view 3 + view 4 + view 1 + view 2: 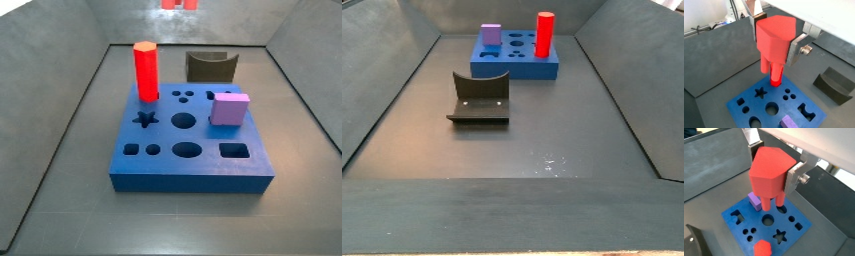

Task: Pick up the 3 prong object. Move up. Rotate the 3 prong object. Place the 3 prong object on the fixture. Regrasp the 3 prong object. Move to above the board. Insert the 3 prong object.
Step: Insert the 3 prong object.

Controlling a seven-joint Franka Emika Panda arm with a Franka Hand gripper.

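My gripper (774, 42) is shut on the 3 prong object (774, 37), a salmon-red block with short prongs pointing down. It also shows in a wrist view (769, 170) between the silver fingers (795, 177). I hold it well above the blue board (817, 117), which both wrist views show below the prongs (754, 219). In a side view only the piece's tip (179, 4) shows at the top edge, high over the board (187, 178). The dark fixture (211, 66) stands empty behind the board. In a side view (478, 98) it stands in front of the board (516, 68).
A tall bright-red column (146, 70) stands in the board's far left corner and shows in a wrist view (763, 249). A purple cube (230, 109) sits on the board's right side. Grey bin walls enclose the floor on every side.
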